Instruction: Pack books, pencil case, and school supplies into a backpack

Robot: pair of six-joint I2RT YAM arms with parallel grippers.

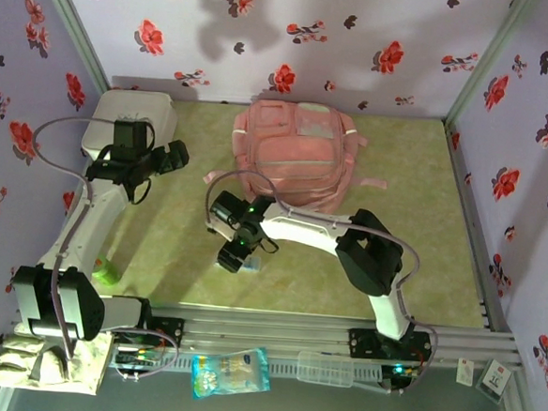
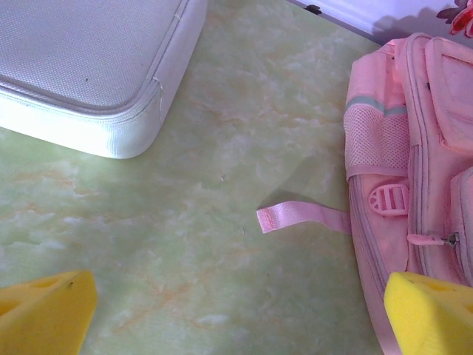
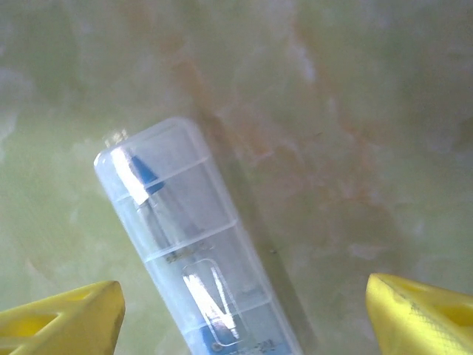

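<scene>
The pink backpack [image 1: 297, 151] lies flat at the back middle of the table, and its side and a loose strap [image 2: 303, 217] show in the left wrist view. My left gripper [image 1: 171, 156] [image 2: 236, 318] hangs open over bare table between the white box and the backpack. My right gripper [image 1: 236, 252] [image 3: 244, 322] stands open in front of the backpack, low over the clear pencil case with blue contents. The case lies between the fingers, nearer the left one. A small green roll [image 1: 105, 271] sits by the left arm. The books are out of view.
A white rounded box [image 1: 129, 125] [image 2: 89, 66] stands at the back left corner. Flowered walls close in three sides. On the front rail below the table edge lie a blue-white bag [image 1: 229, 372], a clear container [image 1: 324, 367] and a pale cloth [image 1: 37, 358].
</scene>
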